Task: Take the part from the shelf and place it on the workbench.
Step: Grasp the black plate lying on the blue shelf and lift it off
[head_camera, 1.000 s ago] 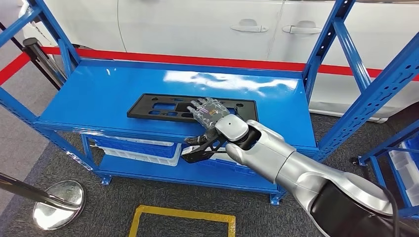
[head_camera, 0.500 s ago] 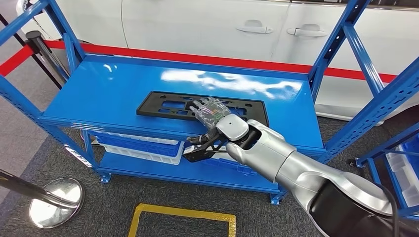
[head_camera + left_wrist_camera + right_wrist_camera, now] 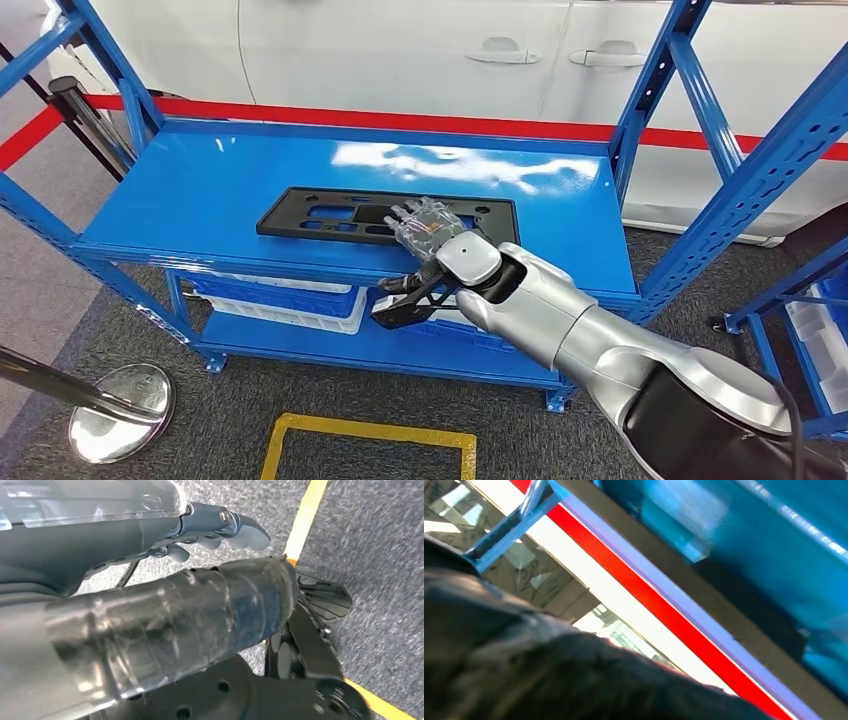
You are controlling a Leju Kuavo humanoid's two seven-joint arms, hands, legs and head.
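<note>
**Flat black part under the right hand, near the shelf's front edge**

From the head view I see a blue metal shelf [image 3: 210, 195] with a long, flat black part [image 3: 330, 217] lying on its top deck, pierced with cut-outs. My right hand [image 3: 428, 226] rests palm-down over the part's right half, fingers laid forward across it. I cannot tell whether the fingers grip an edge or merely lie on top; the thumb side is hidden beneath the hand. My left hand [image 3: 150, 535] hangs low over grey carpet and a yellow floor line [image 3: 305, 520], fingers loosely apart, holding nothing.

The risks, as I judge them: the part is thin and lies flush on a glossy deck, so the fingers may slide over it rather than get underneath. Lifted from one end, it could droop, swing, or pivot out of the hand. The blue upright post [image 3: 655, 85] stands near on the right and could catch the long part during withdrawal.
</note>
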